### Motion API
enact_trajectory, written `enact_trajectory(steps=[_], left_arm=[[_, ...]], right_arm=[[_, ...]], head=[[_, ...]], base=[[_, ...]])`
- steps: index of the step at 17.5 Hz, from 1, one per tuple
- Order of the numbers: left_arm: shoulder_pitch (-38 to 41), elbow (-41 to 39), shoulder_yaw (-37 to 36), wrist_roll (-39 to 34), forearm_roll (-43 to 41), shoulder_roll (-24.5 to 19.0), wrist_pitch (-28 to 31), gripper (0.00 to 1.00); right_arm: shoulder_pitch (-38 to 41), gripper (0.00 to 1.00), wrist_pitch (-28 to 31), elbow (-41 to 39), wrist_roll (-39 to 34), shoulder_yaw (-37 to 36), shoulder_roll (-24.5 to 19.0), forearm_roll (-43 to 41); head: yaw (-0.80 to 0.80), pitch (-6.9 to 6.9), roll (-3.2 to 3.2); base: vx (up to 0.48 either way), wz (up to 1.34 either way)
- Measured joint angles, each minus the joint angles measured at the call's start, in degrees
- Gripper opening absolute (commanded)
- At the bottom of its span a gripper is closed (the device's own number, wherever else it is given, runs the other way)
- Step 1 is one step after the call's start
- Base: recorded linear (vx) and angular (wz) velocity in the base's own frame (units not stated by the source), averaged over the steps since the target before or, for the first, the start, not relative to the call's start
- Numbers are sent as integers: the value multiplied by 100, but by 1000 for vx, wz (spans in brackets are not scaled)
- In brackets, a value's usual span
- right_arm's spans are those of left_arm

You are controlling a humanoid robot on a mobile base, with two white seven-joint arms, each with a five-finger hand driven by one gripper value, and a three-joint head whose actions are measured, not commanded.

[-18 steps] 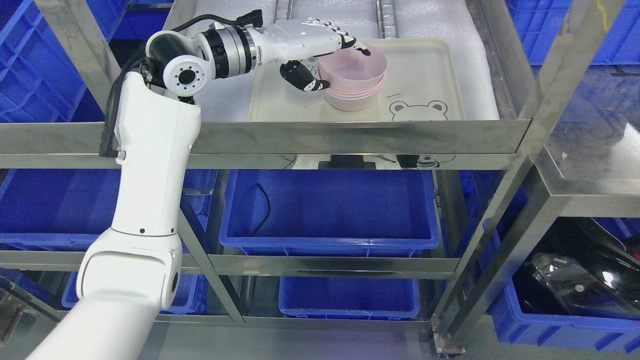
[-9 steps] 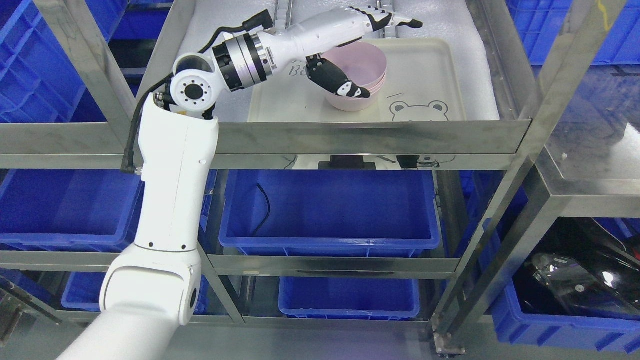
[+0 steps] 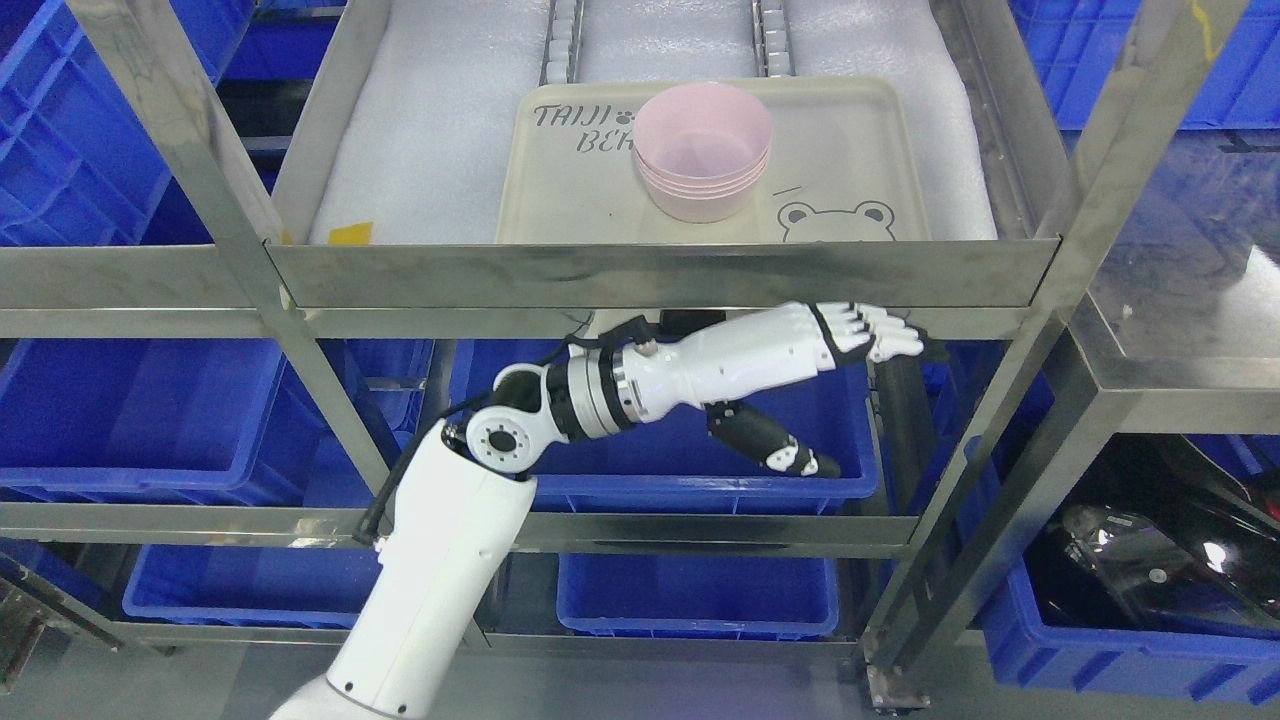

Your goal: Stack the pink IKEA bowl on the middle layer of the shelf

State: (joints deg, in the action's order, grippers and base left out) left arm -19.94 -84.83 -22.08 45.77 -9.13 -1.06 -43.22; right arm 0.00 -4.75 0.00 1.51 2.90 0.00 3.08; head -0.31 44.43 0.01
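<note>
A stack of several pink bowls (image 3: 703, 157) stands upright on the cream bear-print tray (image 3: 850, 165), which lies on the white-padded steel shelf layer. Nothing touches the bowls. My left hand (image 3: 850, 400) is about level with that layer, in front of the shelf's front rail and over the blue bin underneath. Its fingers (image 3: 880, 335) stretch out straight to the right and the thumb (image 3: 775, 450) hangs apart below them, so the hand is open and holds nothing. The right arm does not show.
The shelf's steel front rail (image 3: 660, 275) and slanted posts (image 3: 1010, 400) frame the opening. A large blue bin (image 3: 660, 420) sits on the layer below, another blue bin (image 3: 695, 595) under it. More blue crates fill the left and right sides.
My left hand let go of the bowl stack, lifted clear of it, then drew back nearly level out of the shelf to in front of the front rail. The bowls stayed put.
</note>
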Motion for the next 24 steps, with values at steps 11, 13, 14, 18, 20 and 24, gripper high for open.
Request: enact_trajectory(steps=[11,13,14,18,20,24], left_arm=[[2779,510,651,-1861,659,65,-179,95],[2960,577,798,-2890,746,74,-94,96],[3050,578,849,-3435,780,76,45,96],[3472,378,913,-4430,852,86,323,94],[3627,263,962,-4579,872,89,441,94],[3781,75,1159,-4672,896,95,924,94]], right_arm=[[0,100,-1,0,0,0,0,0],[0,100,-1,0,0,0,0,0],[0,100,-1,0,0,0,0,0],[0,100,-1,0,0,0,0,0],[0,100,-1,0,0,0,0,0],[1,100,-1,0,0,0,0,0]], head=[[0,0,0],[0,0,0],[0,0,0],[0,0,0],[0,0,0],[0,0,0]], base=[[0,-1],[0,0],[0,0],[0,0],[0,0],[0,0]])
